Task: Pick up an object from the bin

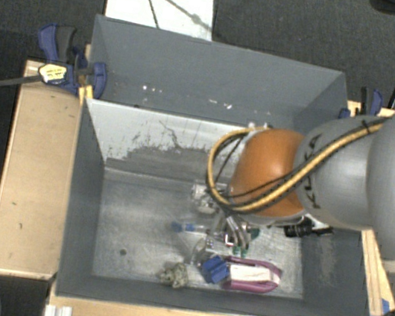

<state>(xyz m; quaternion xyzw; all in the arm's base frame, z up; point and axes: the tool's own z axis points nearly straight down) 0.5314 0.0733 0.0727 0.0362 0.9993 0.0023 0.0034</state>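
Note:
My gripper point(224, 230) hangs low over the front middle of the bin, under the arm's orange cover. Just below and to its right lies a white and purple packet with a blue end point(246, 274), flat on the floor near the front wall. A small blue and white piece point(185, 228) lies just left of the gripper. A little green thing point(241, 252) shows right beside the gripper, above the packet. Nothing can be seen held.
A crumpled grey-green lump point(175, 274) rests by the front wall, left of the packet. The arm and its cables cover the bin's right half. The left part of the floor is bare metal.

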